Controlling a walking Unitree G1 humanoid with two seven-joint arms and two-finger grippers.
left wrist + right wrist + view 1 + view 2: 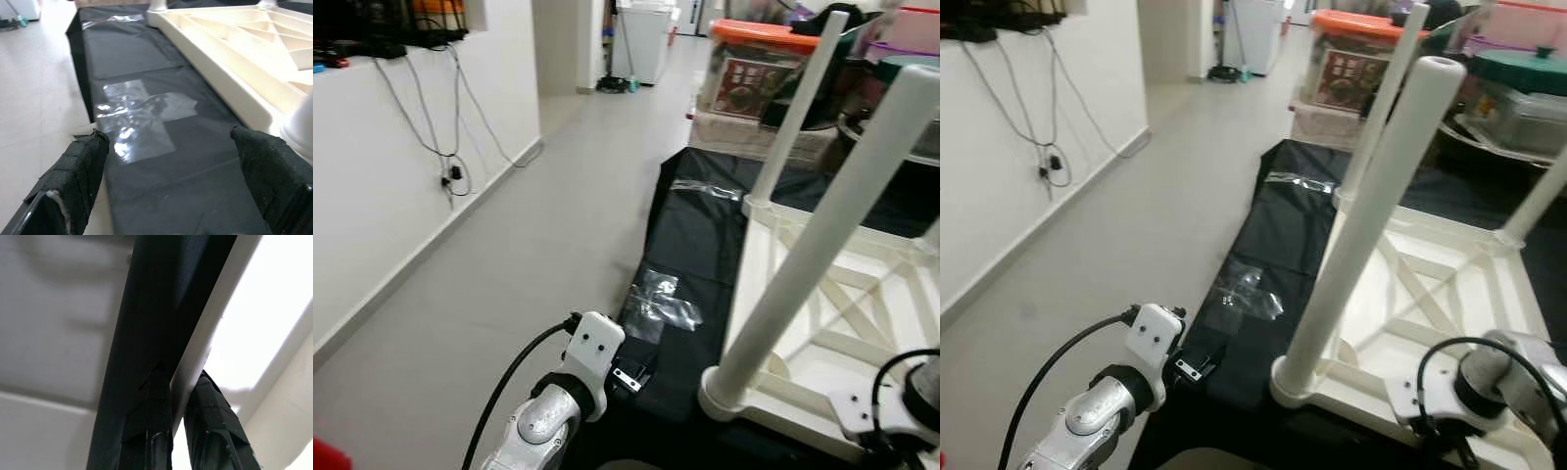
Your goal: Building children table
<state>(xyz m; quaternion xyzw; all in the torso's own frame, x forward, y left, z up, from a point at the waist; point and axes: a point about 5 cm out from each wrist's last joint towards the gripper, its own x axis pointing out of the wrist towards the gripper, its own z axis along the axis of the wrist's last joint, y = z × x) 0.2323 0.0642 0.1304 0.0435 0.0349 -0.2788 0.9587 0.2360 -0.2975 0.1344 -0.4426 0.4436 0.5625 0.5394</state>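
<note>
Left eye view: upturned white table (832, 323)

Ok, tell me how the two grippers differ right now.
The left gripper hangs open over the black sheet, holding nothing; the right gripper is shut on the edge of the upturned table. The left sits beside the table over the sheet, the right at the table's near rim. Both have black padded fingers.

I can't read any text, brand or number from here. The box (752, 73) under the orange lid, at one o'clock, carries a dark red label (742, 81). Its print is too small to make out.
</note>
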